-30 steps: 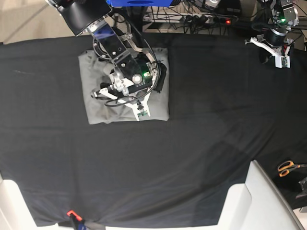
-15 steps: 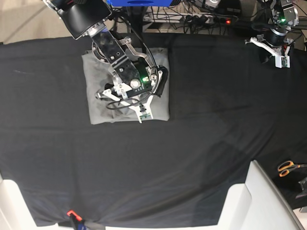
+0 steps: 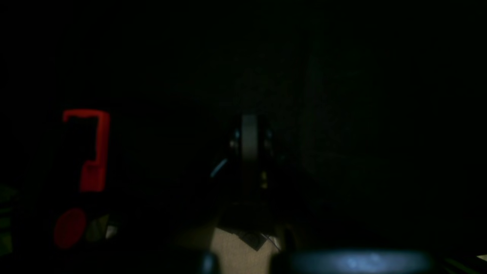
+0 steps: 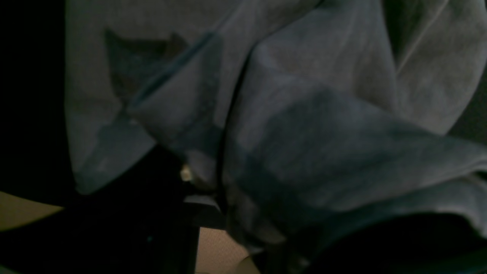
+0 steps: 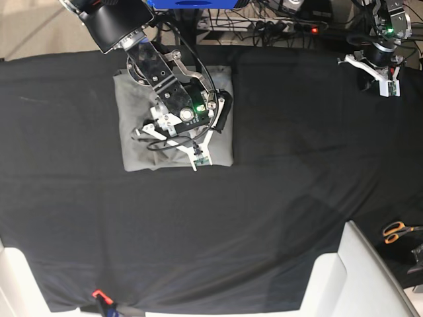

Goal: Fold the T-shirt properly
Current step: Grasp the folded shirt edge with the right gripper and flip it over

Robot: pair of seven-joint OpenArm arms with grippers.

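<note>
Base view puts the right gripper (image 5: 173, 142) low over the T-shirt (image 5: 135, 132), fingers spread across the grey cloth near its front edge, apparently parted rather than pinched, though cannot tell for certain from above. Right wrist view fills with bunched grey folds of the T-shirt (image 4: 312, 125) close under the lens, layers overlapping and a hem seam running diagonally, yet shows no finger clearly enough to settle whether cloth is clamped. Seems placed there to press or smooth the top layer, or to release it after a fold. Garment already lies as a compact rectangle on the black table cloth (image 5: 264, 218), toward the far left corner, so folding looks nearly finished; remaining wrinkles near the wrist may call for flattening. Further out, the left gripper (image 5: 383, 84) hangs parked at the far right edge, well apart from the shirt, likely kept clear to avoid disturbing the stack; left wrist view too dark to read its jaws. Orange-handled scissors (image 5: 396, 231) sit off the cloth at right, untouched.
</note>
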